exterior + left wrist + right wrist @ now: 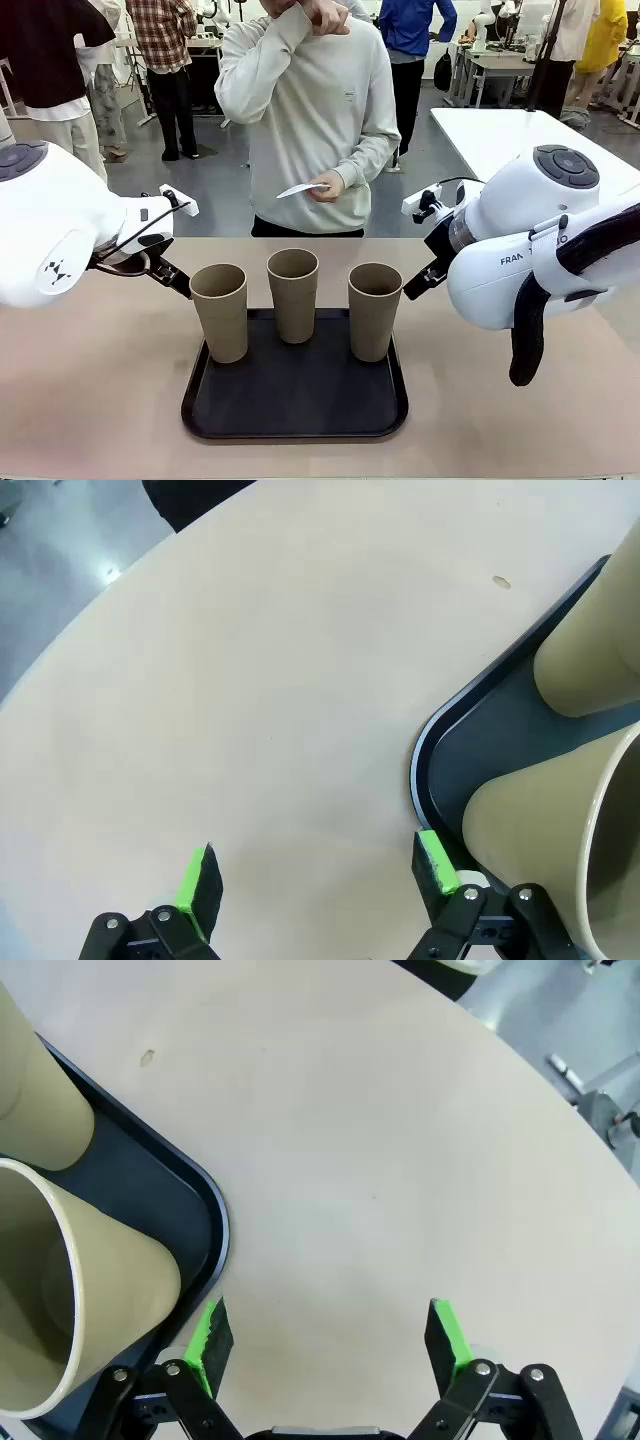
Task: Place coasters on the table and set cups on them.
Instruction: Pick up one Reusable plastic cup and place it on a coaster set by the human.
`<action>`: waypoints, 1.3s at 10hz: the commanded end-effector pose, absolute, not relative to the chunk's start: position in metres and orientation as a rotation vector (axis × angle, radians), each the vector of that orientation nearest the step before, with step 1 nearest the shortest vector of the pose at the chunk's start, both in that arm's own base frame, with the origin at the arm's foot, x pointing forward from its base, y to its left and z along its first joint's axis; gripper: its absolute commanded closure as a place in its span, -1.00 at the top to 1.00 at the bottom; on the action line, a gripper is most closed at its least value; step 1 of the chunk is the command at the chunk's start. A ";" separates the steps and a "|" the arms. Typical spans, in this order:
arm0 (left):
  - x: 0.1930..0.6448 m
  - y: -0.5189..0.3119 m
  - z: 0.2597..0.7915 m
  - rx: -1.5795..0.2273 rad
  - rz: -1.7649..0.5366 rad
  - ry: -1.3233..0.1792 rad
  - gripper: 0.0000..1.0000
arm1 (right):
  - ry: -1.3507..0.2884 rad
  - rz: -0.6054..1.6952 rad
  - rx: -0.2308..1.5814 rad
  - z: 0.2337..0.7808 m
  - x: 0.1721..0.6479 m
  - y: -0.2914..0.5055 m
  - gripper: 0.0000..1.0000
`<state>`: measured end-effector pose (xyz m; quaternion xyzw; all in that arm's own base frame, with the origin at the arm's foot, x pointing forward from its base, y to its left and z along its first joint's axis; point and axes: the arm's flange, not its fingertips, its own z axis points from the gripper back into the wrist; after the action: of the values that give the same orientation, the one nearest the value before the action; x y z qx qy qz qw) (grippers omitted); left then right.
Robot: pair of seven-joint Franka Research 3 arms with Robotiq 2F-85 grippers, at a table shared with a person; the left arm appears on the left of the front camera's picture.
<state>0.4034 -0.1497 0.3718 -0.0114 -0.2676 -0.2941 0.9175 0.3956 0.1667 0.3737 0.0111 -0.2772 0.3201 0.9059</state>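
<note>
The left gripper (pixel 318 868) is being held wide open and empty above the table (pixel 250 680), its green pads well apart. One of its fingers (pixel 437 862) is being shown just beside the rounded corner of the black tray (pixel 425 750) and close to the nearest cup's wall. The right gripper (pixel 330 1332) is likewise being held wide open and empty, with one finger (pixel 212 1338) being shown beside the tray's other far corner and the rim of the cup next to it. In the front view, both grippers are being shown flanking the row of cups, apart from them. The three cups are being carried upright on the tray: the left cup (pixel 220 312), the middle cup (pixel 293 295) set slightly farther back, and the right cup (pixel 374 312). Beyond the table's far edge, a thin white paper piece (pixel 300 190), apparently the coasters, is being gripped in the person's hand (pixel 327 185) at waist height, well apart from the cups
</note>
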 end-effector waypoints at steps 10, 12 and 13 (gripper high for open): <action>0.403 -0.150 0.372 -0.023 -0.605 -0.551 1.00 | -0.572 0.661 0.023 0.374 0.396 0.167 1.00; 0.403 -0.150 0.372 -0.023 -0.605 -0.551 1.00 | -0.572 0.661 0.023 0.374 0.396 0.167 1.00; 0.403 -0.150 0.372 -0.023 -0.605 -0.551 1.00 | -0.572 0.661 0.023 0.374 0.396 0.167 1.00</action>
<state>0.4034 -0.1497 0.3718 -0.0114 -0.2676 -0.2941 0.9175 0.3956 0.1666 0.3737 0.0110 -0.2772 0.3201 0.9059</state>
